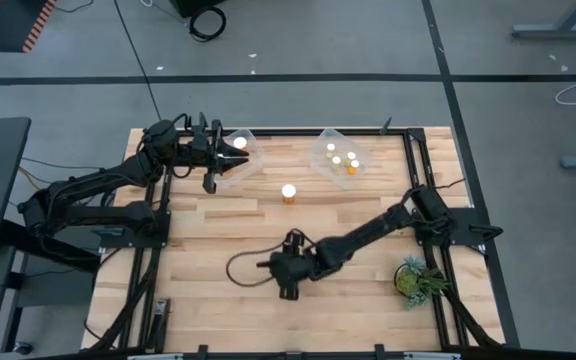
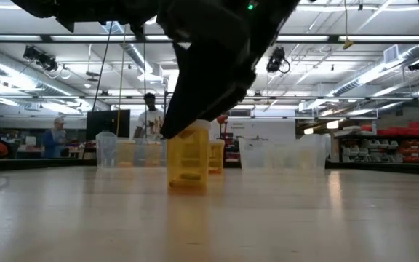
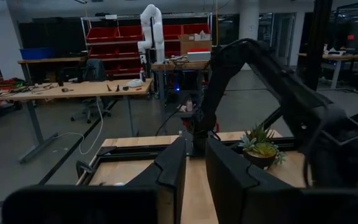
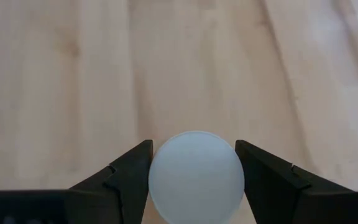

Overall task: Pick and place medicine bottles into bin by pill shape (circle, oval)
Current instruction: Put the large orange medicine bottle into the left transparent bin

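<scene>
**Right tool holding an upright bottle near the front of the tabletop**

The pale wooden tabletop (image 1: pixel 368 290) carries two clear plastic bins at its far edge: the left bin (image 1: pixel 251 160) and the right bin (image 1: pixel 340 148), the latter holding several white-capped bottles. The right tool (image 4: pixel 194 180) points down at a slant over an amber translucent medicine bottle with a round white cap (image 4: pixel 196 175); its fingers (image 4: pixel 126 177) stand apart, one on either side of the cap, holding it. The bottle stands upright, long axis vertical, and the fingers already hold it. The left tool (image 1: pixel 210 182), fingers nearly together and empty, hovers by the left bin. A second capped bottle (image 1: pixel 288 193) stands alone mid-table.
</scene>
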Available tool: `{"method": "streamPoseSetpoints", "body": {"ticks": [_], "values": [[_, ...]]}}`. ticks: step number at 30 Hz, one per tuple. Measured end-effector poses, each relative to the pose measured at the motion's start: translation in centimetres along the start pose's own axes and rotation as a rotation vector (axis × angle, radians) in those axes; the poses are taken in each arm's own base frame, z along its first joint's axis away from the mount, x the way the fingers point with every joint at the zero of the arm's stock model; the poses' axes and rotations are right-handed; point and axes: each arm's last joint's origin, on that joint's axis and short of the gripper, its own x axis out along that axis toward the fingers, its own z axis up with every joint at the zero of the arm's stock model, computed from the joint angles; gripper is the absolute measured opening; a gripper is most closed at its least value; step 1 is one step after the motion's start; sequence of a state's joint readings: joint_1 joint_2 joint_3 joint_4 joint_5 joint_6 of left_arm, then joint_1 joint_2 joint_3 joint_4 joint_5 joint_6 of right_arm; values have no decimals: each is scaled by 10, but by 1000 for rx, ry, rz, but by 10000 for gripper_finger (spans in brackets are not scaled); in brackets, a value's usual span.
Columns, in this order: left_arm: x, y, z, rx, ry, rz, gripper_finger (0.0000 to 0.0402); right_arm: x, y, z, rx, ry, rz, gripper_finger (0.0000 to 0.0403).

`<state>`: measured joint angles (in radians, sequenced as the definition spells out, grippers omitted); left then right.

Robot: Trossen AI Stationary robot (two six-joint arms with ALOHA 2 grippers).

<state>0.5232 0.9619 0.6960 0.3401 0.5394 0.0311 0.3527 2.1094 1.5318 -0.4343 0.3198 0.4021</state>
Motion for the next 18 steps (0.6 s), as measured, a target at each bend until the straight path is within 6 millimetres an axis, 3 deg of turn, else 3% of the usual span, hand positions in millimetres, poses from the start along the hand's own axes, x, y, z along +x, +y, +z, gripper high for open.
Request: {"method": "streamPoseSetpoints", "body": {"ticks": [18], "values": [[0,0,0,0,0,0,69,23,-83,27,71,17,-52,230]]}}
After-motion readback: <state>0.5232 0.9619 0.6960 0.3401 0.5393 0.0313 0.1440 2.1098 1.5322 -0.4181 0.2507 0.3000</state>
